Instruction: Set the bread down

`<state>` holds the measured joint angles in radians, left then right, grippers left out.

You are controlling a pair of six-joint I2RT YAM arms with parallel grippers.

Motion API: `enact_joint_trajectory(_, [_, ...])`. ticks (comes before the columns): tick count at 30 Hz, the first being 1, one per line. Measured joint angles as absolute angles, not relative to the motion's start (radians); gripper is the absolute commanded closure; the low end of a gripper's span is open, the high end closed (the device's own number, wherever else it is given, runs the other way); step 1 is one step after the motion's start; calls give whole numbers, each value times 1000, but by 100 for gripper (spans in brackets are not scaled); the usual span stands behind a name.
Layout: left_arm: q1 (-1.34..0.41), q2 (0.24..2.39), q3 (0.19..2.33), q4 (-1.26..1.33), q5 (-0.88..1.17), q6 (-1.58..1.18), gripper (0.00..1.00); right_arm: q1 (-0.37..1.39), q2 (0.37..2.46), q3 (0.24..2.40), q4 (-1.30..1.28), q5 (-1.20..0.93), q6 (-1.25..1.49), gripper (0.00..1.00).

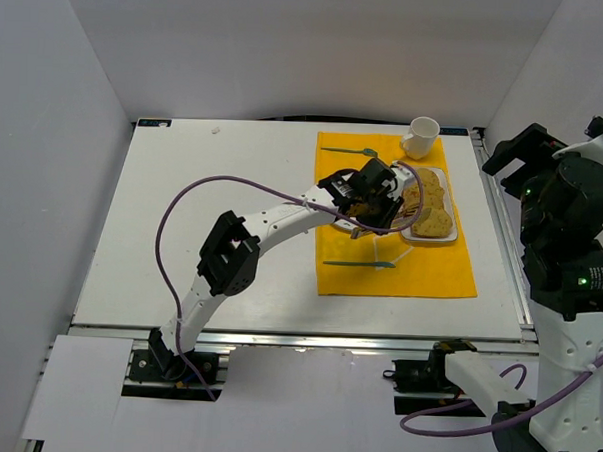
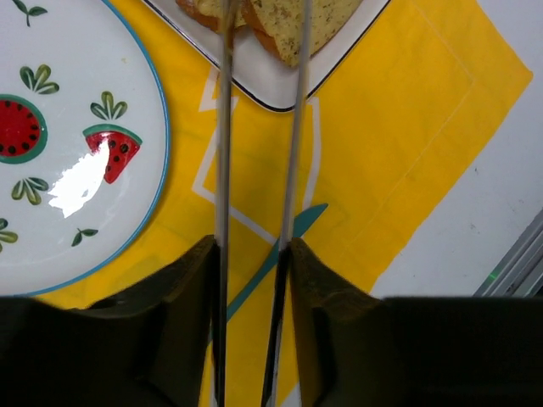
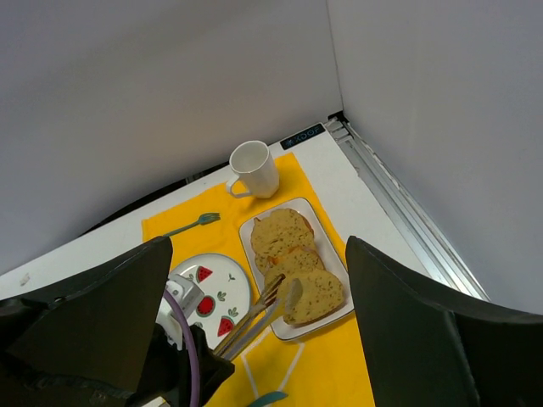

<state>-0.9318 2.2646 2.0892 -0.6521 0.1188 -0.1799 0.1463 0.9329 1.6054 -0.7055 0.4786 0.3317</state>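
Three golden-tan bread slices (image 3: 318, 297) lie overlapping on a white rectangular tray (image 3: 333, 254); they also show in the top view (image 1: 429, 207). My left gripper (image 1: 368, 194) is shut on metal tongs (image 2: 222, 127). It hovers over the round watermelon plate (image 2: 85, 127). The tong tips (image 3: 280, 292) reach the left end of the nearest slice (image 2: 293, 21); I cannot tell if they clamp it. My right gripper (image 1: 530, 156) is open and empty, raised high at the table's right edge. Its fingers (image 3: 441, 339) stand wide apart.
A yellow placemat (image 1: 430, 272) lies under the plate and tray. A white mug (image 1: 421, 136) stands at its far right corner. A teal fork (image 1: 350, 150) lies at its far edge and a teal knife (image 1: 360, 264) near its front. Grey walls enclose the table.
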Motion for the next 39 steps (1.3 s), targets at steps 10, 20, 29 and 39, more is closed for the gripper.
enact_joint_trajectory(10, [-944,2265,2089,-649,133,-181,100,146,933,1585,-704,465,328,11])
enact_joint_trajectory(20, [-945,2166,2057,-698,81,-191,100,146,913,1531,-675,459,333,11])
enact_joint_trajectory(29, [-941,1861,1884,-661,-35,-255,100,146,894,1487,-653,430,348,11])
enact_joint_trajectory(39, [-718,1721,1499,-485,-72,-504,100,146,898,1430,-625,367,390,11])
